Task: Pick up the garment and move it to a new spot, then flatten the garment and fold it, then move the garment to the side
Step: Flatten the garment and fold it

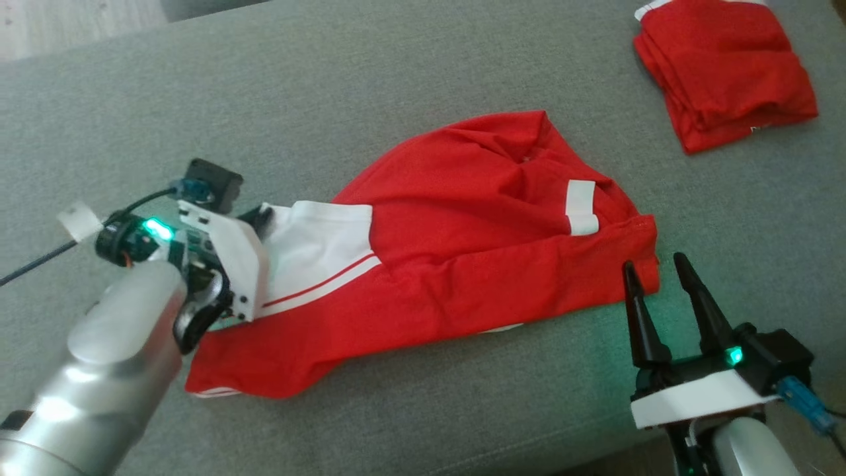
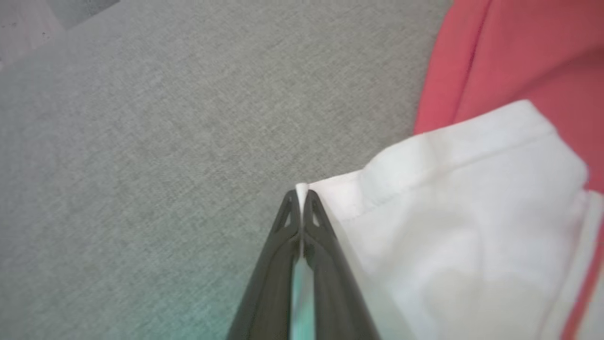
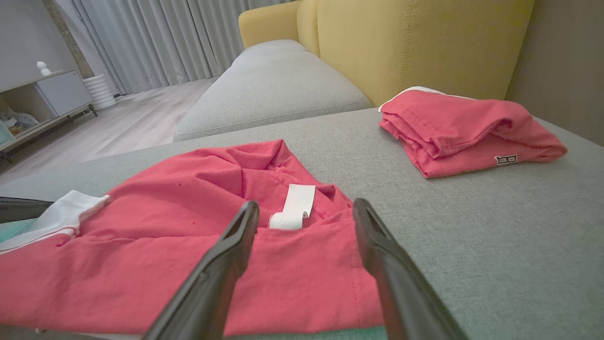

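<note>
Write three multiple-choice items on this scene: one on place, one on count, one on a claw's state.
1. In the head view, where is the folded shirt?
A. top right
B. bottom left
C. centre
2. How many red shirts lie on the cushion?
A. one
B. two
C. three
3. What is the left claw doing?
A. hanging open above the cushion
B. pinching the white sleeve of the spread shirt
C. holding the folded shirt
Key: 1 A, it lies by the top right corner; 2 B, one folded, one spread; 3 B, white cloth shows between its shut fingers.
</note>
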Motion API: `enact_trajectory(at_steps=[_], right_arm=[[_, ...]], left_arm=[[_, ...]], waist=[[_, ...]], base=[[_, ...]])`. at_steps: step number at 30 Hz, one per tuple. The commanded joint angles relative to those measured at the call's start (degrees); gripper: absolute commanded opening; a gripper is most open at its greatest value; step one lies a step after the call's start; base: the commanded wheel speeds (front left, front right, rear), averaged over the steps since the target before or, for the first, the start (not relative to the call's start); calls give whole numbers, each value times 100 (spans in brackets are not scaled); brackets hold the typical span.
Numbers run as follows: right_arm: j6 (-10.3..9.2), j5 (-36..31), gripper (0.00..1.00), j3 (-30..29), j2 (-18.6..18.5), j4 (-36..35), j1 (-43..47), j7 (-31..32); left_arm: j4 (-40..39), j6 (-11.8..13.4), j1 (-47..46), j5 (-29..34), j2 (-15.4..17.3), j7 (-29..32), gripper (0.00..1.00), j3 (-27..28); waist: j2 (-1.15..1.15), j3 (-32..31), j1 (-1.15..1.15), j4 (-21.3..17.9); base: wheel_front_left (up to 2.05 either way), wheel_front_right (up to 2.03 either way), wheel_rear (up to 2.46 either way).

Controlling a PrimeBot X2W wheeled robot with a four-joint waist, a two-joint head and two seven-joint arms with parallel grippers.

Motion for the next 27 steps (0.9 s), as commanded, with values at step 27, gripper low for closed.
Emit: enact_trajectory(at_steps=[27], right_arm=[[39,2433,100,472,-1416,1702,-1296,1003]], left_arm=[[-1901,280,-350,199,1082,-1415,0,-140]], waist=[[0,-218,0,836]], base=[[0,0,0]])
